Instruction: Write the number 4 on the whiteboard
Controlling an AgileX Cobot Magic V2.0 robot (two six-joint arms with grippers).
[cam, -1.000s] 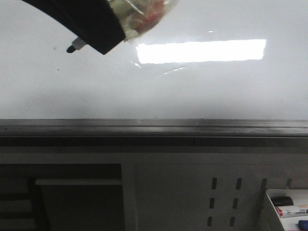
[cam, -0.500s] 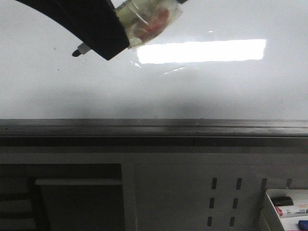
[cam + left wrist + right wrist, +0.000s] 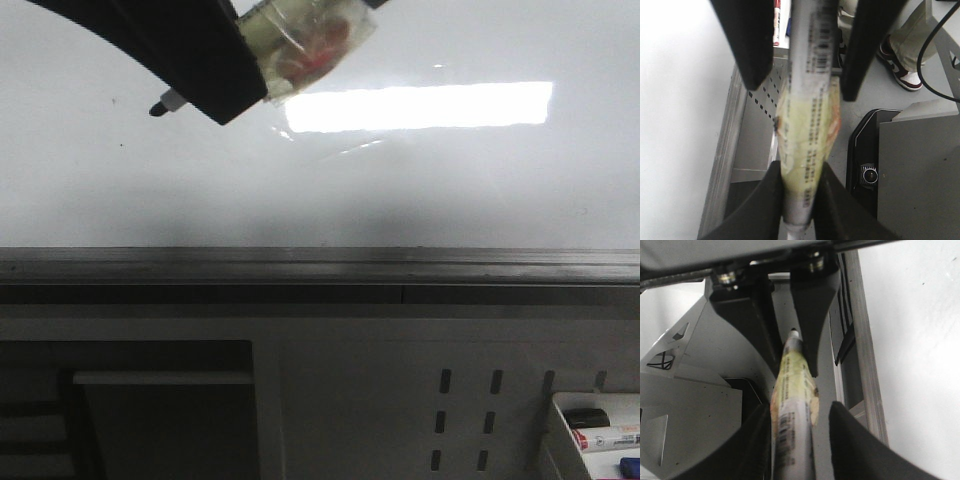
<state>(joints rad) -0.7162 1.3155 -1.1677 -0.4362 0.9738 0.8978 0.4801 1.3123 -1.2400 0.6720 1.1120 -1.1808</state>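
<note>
No stroke of the number 4 shows on the whiteboard point(image 3: 420, 190) yet. Over the last second the marker point(image 3: 160, 103) tip shifted slightly toward 3 o'clock, then stopped at the board's 10 o'clock area; it is in the air, not touching the board. Left gripper point(image 3: 799, 200) fingers clamp the taped barrel; right gripper point(image 3: 790, 440) fingers flank it, grip unclear.

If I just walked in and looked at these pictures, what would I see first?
First, the bright rectangle of light shining on the big whiteboard. Next, at the upper left of the front view, the black left gripper holding a marker wrapped in crinkly yellowish tape, its dark tip held in the air, well away from the board. No number 4 shows on the board; low at the right, more markers lie in a white tray.
</note>
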